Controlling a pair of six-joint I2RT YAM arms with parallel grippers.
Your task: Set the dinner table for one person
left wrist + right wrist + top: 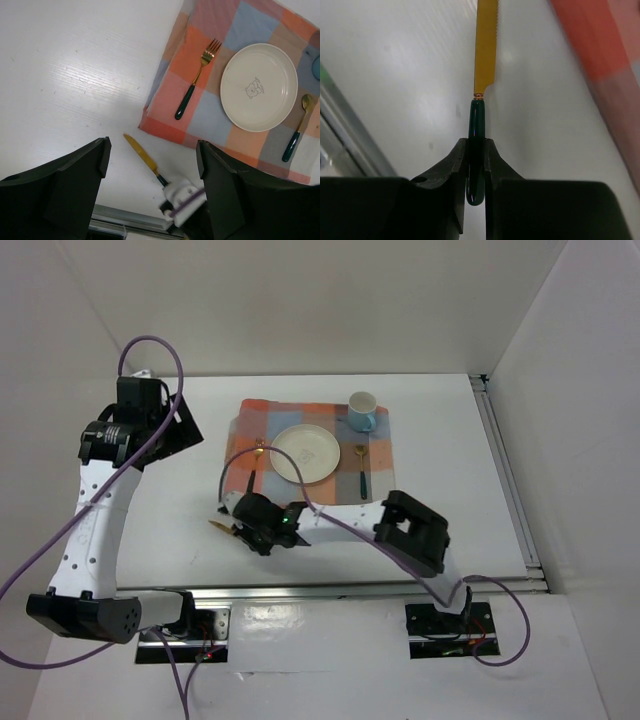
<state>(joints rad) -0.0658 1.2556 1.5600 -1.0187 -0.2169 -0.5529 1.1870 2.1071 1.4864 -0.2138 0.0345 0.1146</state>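
Round cream plate [306, 454], gold green-handled fork [255, 462], matching spoon [361, 470] and blue cup [362, 410] sit on the orange-and-blue checked cloth [265, 415], centre frame on the white matte tabletop [440, 440] — gold green-handled knife [485, 45] not yet placed, pinched in the right pincer [476, 150]; left pincer [152, 150] spread.

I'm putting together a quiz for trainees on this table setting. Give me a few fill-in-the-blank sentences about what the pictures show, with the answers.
1. The right pincer is shut on the knife by its green ___.
2. On the checked cloth, the plate lies between the fork and the ___.
3. The left pincer holds nothing; it is ___.
Missing words: handle; spoon; open.
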